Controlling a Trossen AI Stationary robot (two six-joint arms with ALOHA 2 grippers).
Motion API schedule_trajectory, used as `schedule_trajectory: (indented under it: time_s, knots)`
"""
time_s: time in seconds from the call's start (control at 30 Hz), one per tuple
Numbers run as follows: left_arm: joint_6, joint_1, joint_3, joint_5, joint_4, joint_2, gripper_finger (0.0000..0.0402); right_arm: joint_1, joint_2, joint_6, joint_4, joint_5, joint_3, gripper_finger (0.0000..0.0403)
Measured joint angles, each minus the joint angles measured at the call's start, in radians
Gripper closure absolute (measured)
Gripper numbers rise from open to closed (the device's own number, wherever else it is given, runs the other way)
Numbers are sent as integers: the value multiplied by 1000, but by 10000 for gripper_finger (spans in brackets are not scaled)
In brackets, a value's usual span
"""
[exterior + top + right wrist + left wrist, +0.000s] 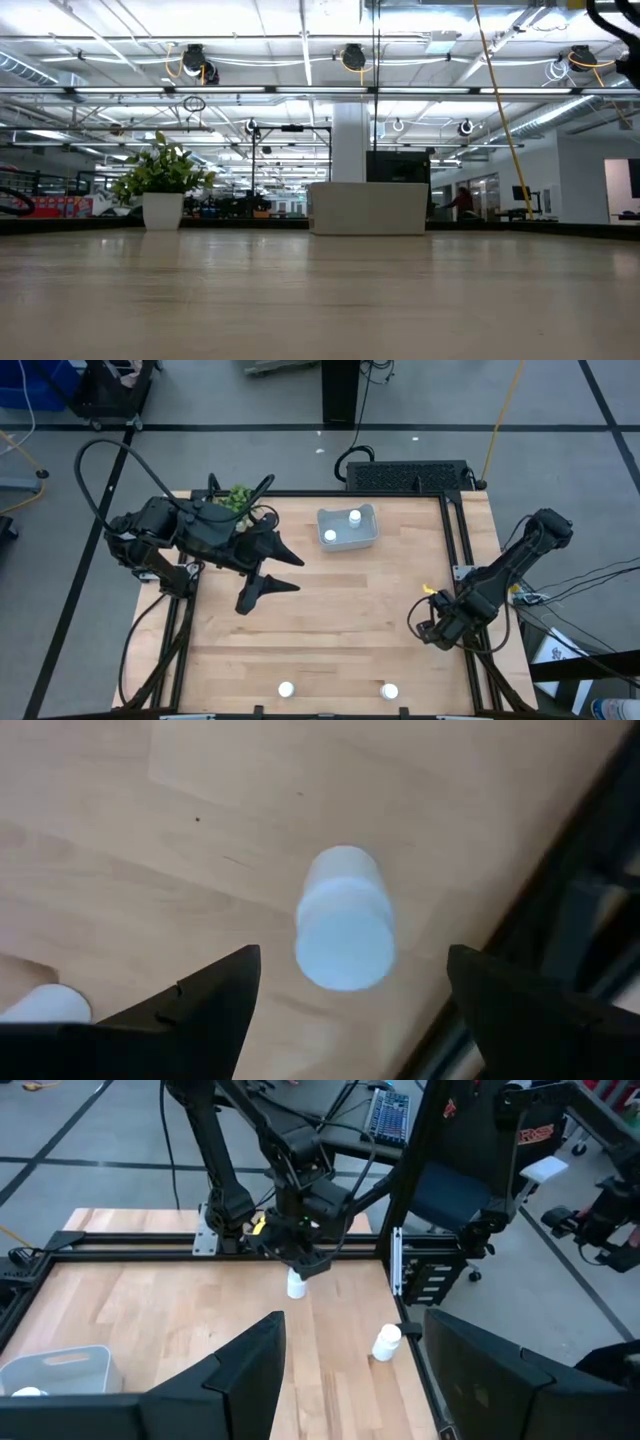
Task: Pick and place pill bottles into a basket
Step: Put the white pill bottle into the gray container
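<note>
Two white pill bottles [354, 517] stand in the pale grey-blue basket [368, 538] at the far middle of the table. Two more [286, 688] [389, 691] stand at the near edge. A further bottle [345, 920] stands on the table at the right, under my right gripper [352, 952]. That gripper is open and points down, one finger on either side of the bottle without touching it. The arm hides this bottle in the high view, but it shows in the left wrist view [296, 1285]. My left gripper [298, 573] is open and empty, left of the basket.
A small green plant [238, 498] in a white pot stands at the far left corner, behind my left arm. The table's black frame rail [462, 575] runs close beside my right gripper. Bare wood [340, 620] lies between the two arms.
</note>
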Motion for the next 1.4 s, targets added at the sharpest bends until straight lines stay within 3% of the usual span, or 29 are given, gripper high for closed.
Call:
schedule_trajectory:
  time_s: [0.53,0.93,1.23,1.4]
  knots:
    - [-1,0,0,0,1,0,158,0,-1,3,160,-26,-105,101]
    - [-6,0,0,0,2,0,158,0,-1,-3,174,-24,-115,168]
    - [-1,0,0,0,2,0,158,0,-2,-4,180,-25,-113,249]
    - [3,0,0,0,-1,0,158,0,-2,-3,207,2,-113,253]
